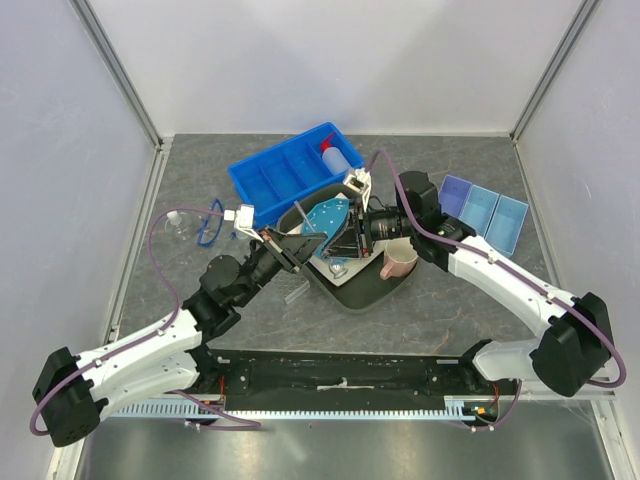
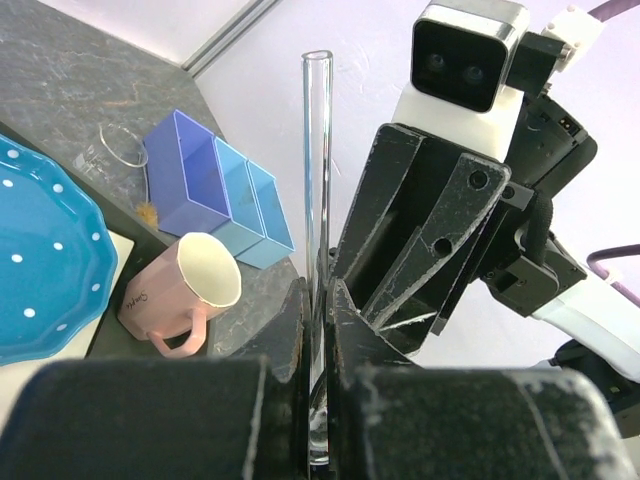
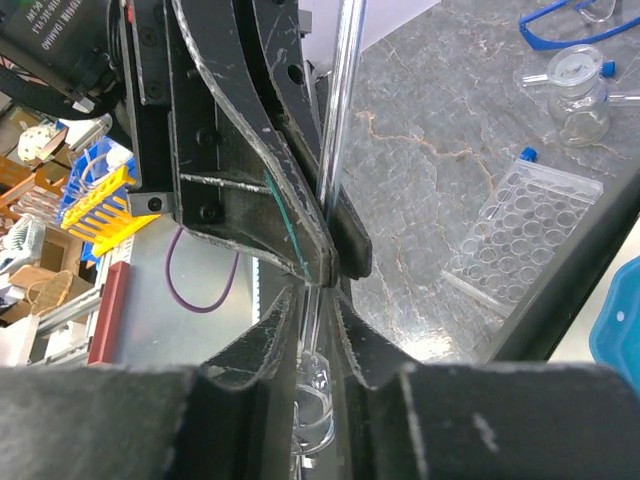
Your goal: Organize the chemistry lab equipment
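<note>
- Nearest, my left pincer (image 2: 318, 300) is clamped tight on a thin clear glass tube (image 2: 316, 160) that points to 12 o'clock.
- My right pincer (image 3: 322, 290) meets it, jaws pinched on the same tube.
- At 8 o'clock of the tube sits a pink ceramic mug (image 2: 185, 290).

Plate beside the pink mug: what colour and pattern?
The plate is blue with small white dots, shown best in the left wrist view.

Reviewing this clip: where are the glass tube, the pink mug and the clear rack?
glass tube (image 2: 316, 170), left wrist view, on its bare shaft, midway up.
pink mug (image 2: 155, 298), left wrist view, on its outer wall.
clear rack (image 3: 525, 232), right wrist view, on its holed top face.
</note>
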Robot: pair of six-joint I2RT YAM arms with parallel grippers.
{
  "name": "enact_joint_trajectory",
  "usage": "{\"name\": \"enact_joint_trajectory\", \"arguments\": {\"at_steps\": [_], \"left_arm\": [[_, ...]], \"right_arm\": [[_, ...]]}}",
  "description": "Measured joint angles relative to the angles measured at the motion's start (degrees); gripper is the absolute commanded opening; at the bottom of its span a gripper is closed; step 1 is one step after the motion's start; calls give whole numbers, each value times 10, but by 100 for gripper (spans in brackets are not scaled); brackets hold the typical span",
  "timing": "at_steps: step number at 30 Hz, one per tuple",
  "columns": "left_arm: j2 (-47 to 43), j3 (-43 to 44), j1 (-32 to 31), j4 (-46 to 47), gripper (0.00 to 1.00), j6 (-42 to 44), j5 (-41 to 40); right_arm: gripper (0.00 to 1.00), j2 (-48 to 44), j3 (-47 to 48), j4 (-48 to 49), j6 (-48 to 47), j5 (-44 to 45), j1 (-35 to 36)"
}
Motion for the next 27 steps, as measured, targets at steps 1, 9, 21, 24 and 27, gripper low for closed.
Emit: {"name": "enact_joint_trajectory", "arguments": {"at_steps": [1, 9, 21, 24, 27], "left_arm": [[0, -1, 0, 0, 3, 0, -2], [-5, -4, 3, -2, 33, -2, -10], [-61, -10, 27, -51, 75, -2, -9], [-98, 3, 42, -129, 82, 20, -11], [-142, 52, 57, -243, 83, 76, -21]], "right_arm": [[20, 1, 3, -1, 0, 0, 0], [13, 21, 23, -17, -5, 2, 0], [11, 47, 67, -81, -56, 14, -5], [11, 65, 111, -122, -94, 31, -22], [11, 94, 170, -165, -148, 65, -42]]}}
